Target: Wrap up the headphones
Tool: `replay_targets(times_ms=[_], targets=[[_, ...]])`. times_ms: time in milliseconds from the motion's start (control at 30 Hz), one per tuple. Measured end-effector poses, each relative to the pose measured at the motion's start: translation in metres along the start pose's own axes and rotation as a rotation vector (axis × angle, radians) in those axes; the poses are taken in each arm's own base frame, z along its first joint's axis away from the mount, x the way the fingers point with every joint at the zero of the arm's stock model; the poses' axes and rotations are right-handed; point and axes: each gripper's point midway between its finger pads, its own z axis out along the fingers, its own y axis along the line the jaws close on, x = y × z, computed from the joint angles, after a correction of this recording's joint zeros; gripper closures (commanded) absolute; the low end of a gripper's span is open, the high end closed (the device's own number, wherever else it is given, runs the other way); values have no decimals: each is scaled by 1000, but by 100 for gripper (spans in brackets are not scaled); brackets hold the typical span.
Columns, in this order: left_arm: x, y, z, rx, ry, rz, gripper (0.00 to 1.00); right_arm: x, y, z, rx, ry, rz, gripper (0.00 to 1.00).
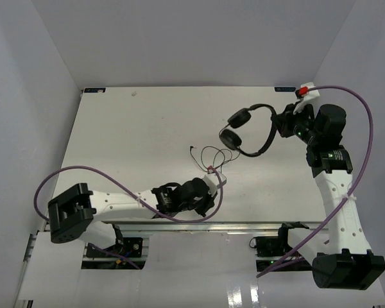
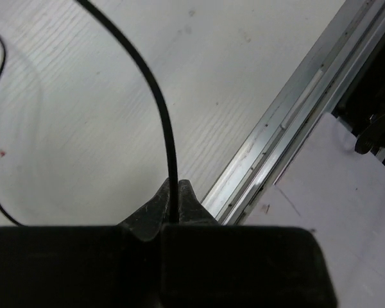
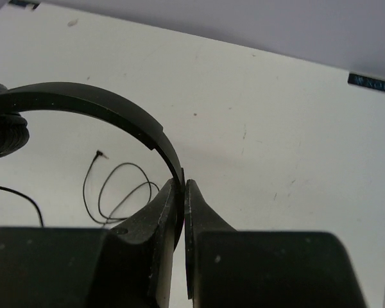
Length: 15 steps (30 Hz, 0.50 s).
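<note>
Two robot arms are working over a white table point(image 1: 135, 128), sharing one pair of black over-ear headphones point(image 1: 239, 119). The headphones are in the air toward the far right of the table. The right gripper point(image 3: 183, 189) is holding them there, its jaws pinching tight on the thin curved headband point(image 3: 96, 102) partway around its curve. The headphones are raised well off the surface.

Seen from above, the headband is arching with its open side facing left. The two round padded ear cups point(image 1: 229, 138) are close together at its left ends, one just beyond the other.

A long thin black cord point(image 1: 213, 154) is trailing from the headphones toward the near middle of the table, curling into a few loose loops. Its small plug point(image 1: 190, 149) is lying at the left end of those loops.

The left gripper point(image 2: 174, 192) is reaching in from the near left, its jaws clamping shut on the cord. In the left wrist view the cord is rising from between the fingertips and curving away up and to the left. A metal rail point(image 2: 289, 135) is running along the table's near edge beside that gripper. Thick purple cables point(image 1: 64, 176) are looping out from both arms.
</note>
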Motion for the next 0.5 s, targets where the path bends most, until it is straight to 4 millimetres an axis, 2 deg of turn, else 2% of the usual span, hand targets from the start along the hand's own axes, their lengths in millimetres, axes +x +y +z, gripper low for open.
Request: replay_targets(times_ms=[67, 233, 333, 400, 500], targets=[[-3, 16, -18, -32, 8, -35, 100, 5, 16, -11, -91, -14, -129, 92], [-54, 82, -78, -149, -148, -198, 100, -13, 40, -36, -217, -114, -456, 92], [-74, 117, -109, -223, -226, -268, 100, -8, 51, -44, -293, -127, -612, 92], [-79, 127, -119, -246, -227, -289, 100, 0, 57, -47, -348, -118, -682, 92], [-86, 136, -120, -262, -184, -314, 100, 13, 63, -51, -412, -101, -750, 92]])
